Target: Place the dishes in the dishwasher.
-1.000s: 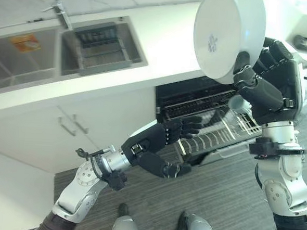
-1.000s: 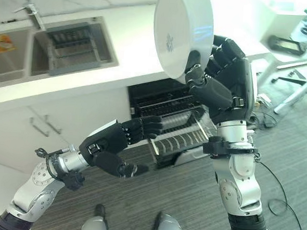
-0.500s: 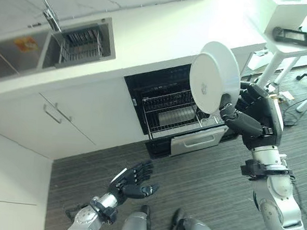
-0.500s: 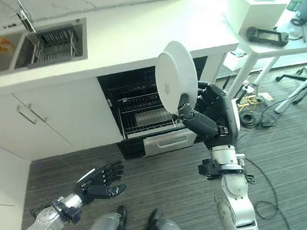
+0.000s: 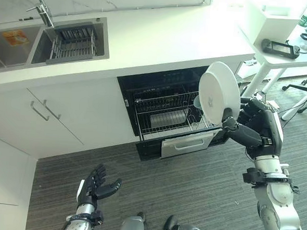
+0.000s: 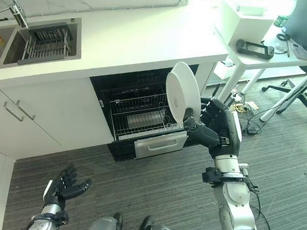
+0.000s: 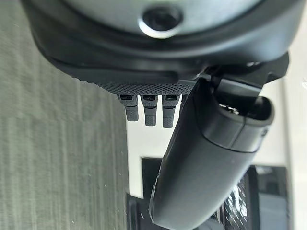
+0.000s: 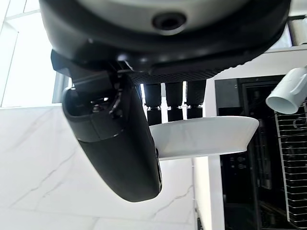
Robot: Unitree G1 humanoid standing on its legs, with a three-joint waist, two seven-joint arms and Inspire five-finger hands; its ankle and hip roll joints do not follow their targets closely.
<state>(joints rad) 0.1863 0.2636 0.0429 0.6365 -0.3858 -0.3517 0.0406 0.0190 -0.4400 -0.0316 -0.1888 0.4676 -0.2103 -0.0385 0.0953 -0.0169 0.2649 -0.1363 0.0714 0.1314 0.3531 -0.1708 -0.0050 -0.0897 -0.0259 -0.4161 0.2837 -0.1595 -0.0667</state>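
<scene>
The right hand (image 5: 249, 132) is gripping the white plate (image 5: 219, 93) on edge at frame right, suiting the dishwasher rack (image 5: 166, 113); the left hand (image 5: 94, 185) is hanging open, lower left.

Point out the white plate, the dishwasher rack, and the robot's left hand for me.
white plate (image 5: 218, 93), left eye view, middle of its underside
dishwasher rack (image 5: 164, 102), left eye view, back wire wall
left hand (image 5: 93, 186), left eye view, palm

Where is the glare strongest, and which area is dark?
Left eye view: glare whitens the countertop at its far right end, above the plate in the right hand; the open dishwasher is dark inside. Right wrist view: the wall behind the fingers is bright.
</scene>
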